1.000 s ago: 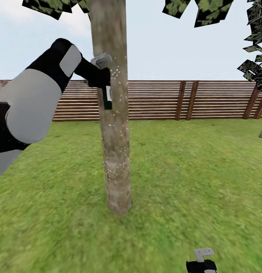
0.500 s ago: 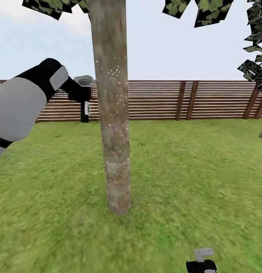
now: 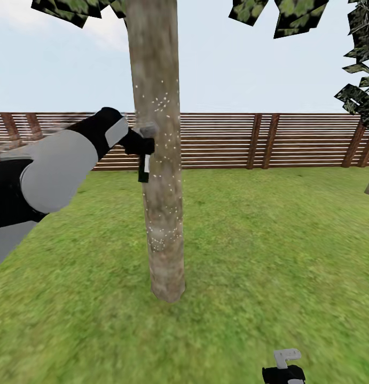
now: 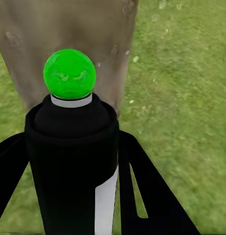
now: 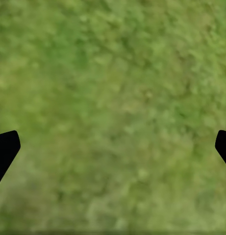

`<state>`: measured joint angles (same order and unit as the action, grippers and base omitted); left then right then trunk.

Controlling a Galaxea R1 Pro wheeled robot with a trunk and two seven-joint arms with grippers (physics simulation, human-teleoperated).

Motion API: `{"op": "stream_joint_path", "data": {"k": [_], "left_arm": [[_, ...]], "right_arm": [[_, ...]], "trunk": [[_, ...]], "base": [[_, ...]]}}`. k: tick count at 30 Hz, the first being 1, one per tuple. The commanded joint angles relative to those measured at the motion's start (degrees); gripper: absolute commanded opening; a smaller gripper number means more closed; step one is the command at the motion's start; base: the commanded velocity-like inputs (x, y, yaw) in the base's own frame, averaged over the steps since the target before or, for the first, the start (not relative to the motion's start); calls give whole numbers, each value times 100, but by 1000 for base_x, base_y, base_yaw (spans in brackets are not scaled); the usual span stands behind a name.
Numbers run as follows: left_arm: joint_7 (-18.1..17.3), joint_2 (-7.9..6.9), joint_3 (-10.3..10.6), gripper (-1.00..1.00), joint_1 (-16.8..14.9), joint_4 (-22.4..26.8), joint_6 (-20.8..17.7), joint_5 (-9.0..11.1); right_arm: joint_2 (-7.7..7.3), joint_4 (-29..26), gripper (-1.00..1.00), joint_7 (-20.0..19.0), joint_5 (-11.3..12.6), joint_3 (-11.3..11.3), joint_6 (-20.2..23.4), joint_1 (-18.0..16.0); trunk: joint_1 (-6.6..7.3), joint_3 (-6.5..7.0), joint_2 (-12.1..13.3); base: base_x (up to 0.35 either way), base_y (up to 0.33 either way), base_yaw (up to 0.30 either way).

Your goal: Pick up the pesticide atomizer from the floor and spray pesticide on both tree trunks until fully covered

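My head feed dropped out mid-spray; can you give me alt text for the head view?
The left gripper holds the dark pesticide atomizer against the left side of a thick tree trunk dotted with white specks. Green lawn runs back to a brown slatted fence, and the right gripper sits low over the grass.

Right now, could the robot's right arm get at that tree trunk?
Probably not as it hangs. The right gripper sits low, open over grass, well short of the tree trunk. Nothing blocks the way; the left gripper, holding the pesticide atomizer, is already beside it.
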<state>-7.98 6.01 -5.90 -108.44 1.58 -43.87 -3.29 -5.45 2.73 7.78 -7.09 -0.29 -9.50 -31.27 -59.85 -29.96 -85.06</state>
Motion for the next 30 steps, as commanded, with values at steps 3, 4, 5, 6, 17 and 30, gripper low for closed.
{"op": "stream_joint_path", "data": {"k": [3,4,5,6,17,30], "left_arm": [[-11,-19,-56,-100,294,16,140,-29],[-11,-81,-54,-100,439,17,237,-30],[-11,-162,-53,-100,590,17,327,-31],[-11,-227,-52,-100,768,17,436,-31],[-31,-828,-41,-100,2051,1,1526,-32],[-37,73,-48,-100,3581,-9,3350,-14]], "right_arm": [[0,28,100,30,-62,-6,-34,-11],[0,29,100,30,-62,-6,-34,-11],[0,29,100,30,-62,-6,-34,-11],[0,31,100,30,-59,-6,-34,-11],[9,34,100,30,-61,-6,-34,-3],[9,35,100,30,-61,-6,-34,-2]], "trunk": [[2,-4,-4],[2,-4,-4],[2,-4,-4],[2,-4,-4],[2,-4,-4],[2,-4,-4]], "base": [[0,0,0],[0,0,0],[0,0,0],[0,0,0],[0,0,0],[0,0,0]]}}
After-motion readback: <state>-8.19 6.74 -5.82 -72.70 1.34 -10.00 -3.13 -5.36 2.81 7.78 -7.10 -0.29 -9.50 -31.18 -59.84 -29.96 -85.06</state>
